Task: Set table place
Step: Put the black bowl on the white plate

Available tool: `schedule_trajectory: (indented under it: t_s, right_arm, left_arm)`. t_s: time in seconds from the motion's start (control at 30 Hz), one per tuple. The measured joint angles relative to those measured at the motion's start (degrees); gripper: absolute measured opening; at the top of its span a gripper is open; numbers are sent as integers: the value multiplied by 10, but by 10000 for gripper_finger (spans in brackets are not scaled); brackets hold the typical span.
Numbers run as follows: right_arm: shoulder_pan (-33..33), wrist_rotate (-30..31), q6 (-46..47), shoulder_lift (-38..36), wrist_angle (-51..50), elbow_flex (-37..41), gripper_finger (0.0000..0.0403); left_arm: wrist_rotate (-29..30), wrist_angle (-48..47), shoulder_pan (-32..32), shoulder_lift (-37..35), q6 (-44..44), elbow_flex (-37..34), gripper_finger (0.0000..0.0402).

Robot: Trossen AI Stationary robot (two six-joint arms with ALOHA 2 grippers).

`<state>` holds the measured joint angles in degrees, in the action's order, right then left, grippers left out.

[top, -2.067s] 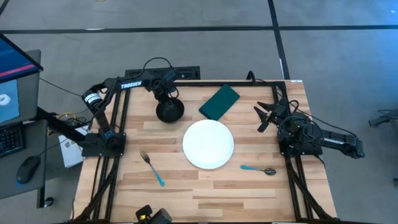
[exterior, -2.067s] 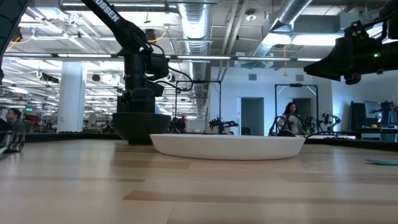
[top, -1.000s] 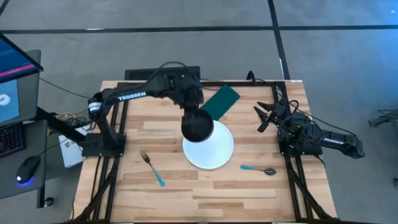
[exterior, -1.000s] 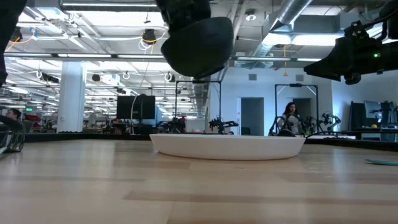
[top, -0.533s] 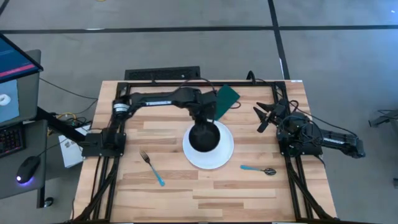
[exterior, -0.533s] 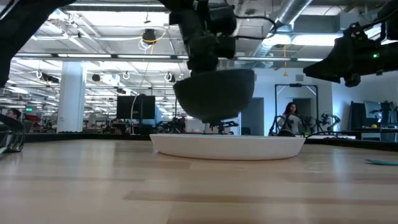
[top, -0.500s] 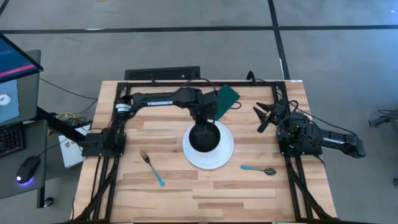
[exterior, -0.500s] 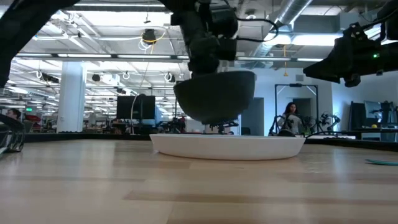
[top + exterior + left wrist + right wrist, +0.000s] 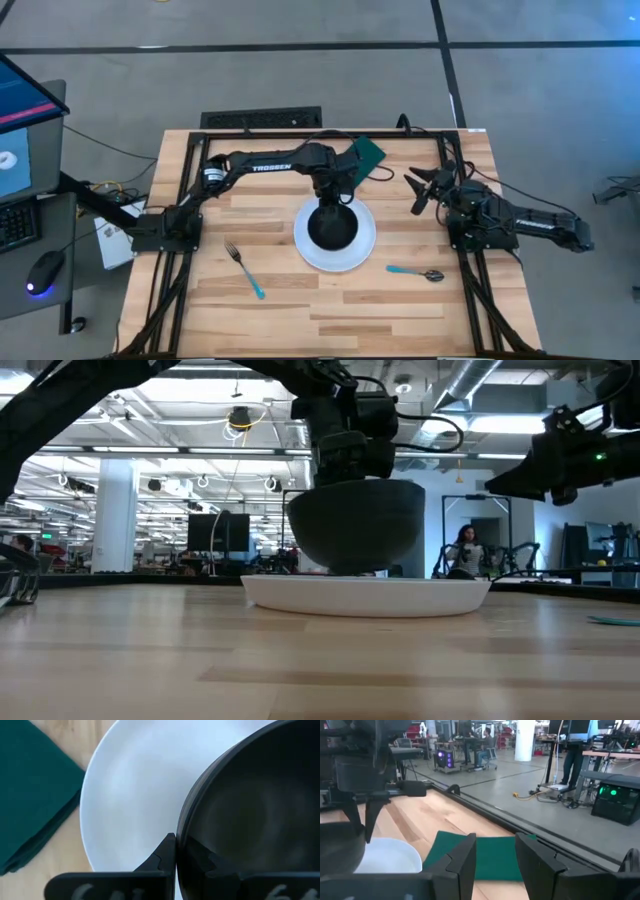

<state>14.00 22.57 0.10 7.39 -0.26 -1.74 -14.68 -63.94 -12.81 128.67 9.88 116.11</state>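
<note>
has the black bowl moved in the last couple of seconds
Yes. The black bowl, gripped by the left gripper, went from the bare table left of the napkin onto the white plate.

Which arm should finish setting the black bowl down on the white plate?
Left. The left gripper is clamped on the bowl right over the plate; the right gripper waits open at the table's edge.

the round white plate point(image 9: 352, 252) is blocked by the black bowl point(image 9: 332, 226); bare light-wood table point(image 9: 340, 315) lies open along the near edge.
</note>
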Motion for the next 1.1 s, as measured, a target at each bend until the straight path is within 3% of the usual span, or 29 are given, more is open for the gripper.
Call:
schedule_trajectory:
  t_s: [0.37,0.73,0.93,1.1]
  right_arm:
    - [0,0,0,5,0,0,159]
    - [0,0,0,5,0,0,159]
    - [0,0,0,6,0,0,159]
    - [0,0,-1,6,0,0,159]
  left_arm:
    - [30,16,6,0,-25,0,0]
    - [13,13,3,29,-32,0,0]
    - [42,7,2,27,-33,-1,0]
    - [45,6,1,27,-36,-1,16]
